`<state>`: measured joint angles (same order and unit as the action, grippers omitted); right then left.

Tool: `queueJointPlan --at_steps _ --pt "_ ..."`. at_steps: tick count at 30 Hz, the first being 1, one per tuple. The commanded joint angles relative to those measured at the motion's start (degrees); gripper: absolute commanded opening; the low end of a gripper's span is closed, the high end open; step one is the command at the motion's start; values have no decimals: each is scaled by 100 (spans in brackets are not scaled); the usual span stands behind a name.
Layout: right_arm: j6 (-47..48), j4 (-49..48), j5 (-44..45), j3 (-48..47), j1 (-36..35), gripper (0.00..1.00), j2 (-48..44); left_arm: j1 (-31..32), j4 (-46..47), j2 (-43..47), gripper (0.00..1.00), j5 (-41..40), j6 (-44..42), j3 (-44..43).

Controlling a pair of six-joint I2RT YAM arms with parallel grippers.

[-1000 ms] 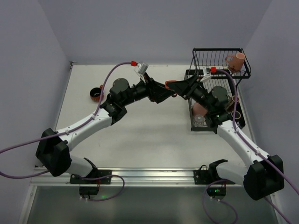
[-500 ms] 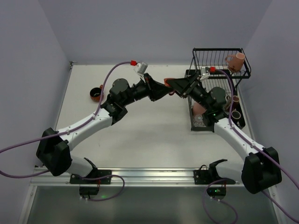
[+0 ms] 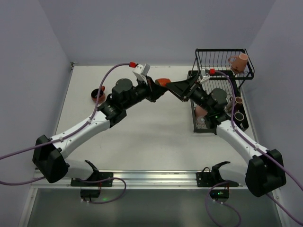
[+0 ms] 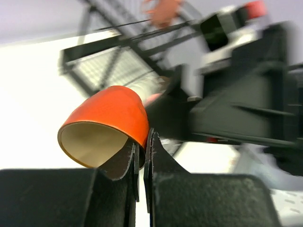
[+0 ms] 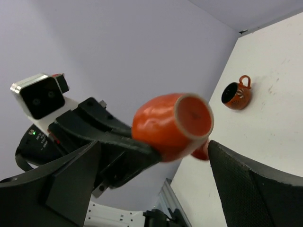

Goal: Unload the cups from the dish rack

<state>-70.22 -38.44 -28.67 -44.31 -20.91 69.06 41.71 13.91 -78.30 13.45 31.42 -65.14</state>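
I am in the middle of a hand-over, as I judge it: one cup is passing from my right arm to my left in the air above the worktop (image 3: 142, 127), on its way out of the rack.

My left fingers (image 4: 120, 163) are pressed together on the orange cup (image 4: 111, 111), pinching its wall just at the rim, one finger inside the mouth and one outside. The cup lies tilted on its side, with its pale inside facing my left wrist. From the right wrist I see the same cup's base end (image 5: 161, 125), and my right fingers (image 5: 255, 189) stand spread wide on either side of it, apart from it as far as I can tell. So the cup hangs from the left pinch alone.

The next move, I think, calls for the right arm to draw straight back without brushing the cup. The left arm then carries it over to the left side of the worktop, where a small orange mug (image 3: 98, 94) stands already, and sets it down near that one. A pinch on the rim is thin, so a slow swing seems wise.

Farther off, at the right rear, stands the dish rack (image 3: 213, 59). A salmon cup (image 3: 239, 61) sits in its upper basket, and more cups (image 3: 202, 111) show in the lower tray, so the unloading is far from done.
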Motion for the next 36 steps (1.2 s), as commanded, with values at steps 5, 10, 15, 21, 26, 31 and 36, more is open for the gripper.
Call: queueJointPlan --at_steps 5,10,15,21,26,31,36 --pt "903 871 97 45 -45 99 -533 -785 -2381 -44 0 -1732 -681 -358" --pt "1561 1495 510 318 -115 99 -981 -1437 -3849 -1078 0 -2056 -970 -1226" --pt "2309 2331 994 231 -553 99 -1263 -1894 -4519 -2221 0 -2400 -1375 -1983" --pt "2671 2674 1266 274 -959 99 -1395 -2211 -4950 -3023 0 -2504 -1639 -2529" --pt "2864 2815 1276 239 -1100 99 -1430 -2395 -5302 -3612 0 -2672 -1771 -2907" --pt "2917 2780 1276 283 -1117 99 -1430 -2519 -5487 -4034 0 -2716 -1902 -3170" --pt "2943 2754 1232 283 -1126 99 -1386 -2580 -5742 -4342 0 -2909 -1999 -3461"
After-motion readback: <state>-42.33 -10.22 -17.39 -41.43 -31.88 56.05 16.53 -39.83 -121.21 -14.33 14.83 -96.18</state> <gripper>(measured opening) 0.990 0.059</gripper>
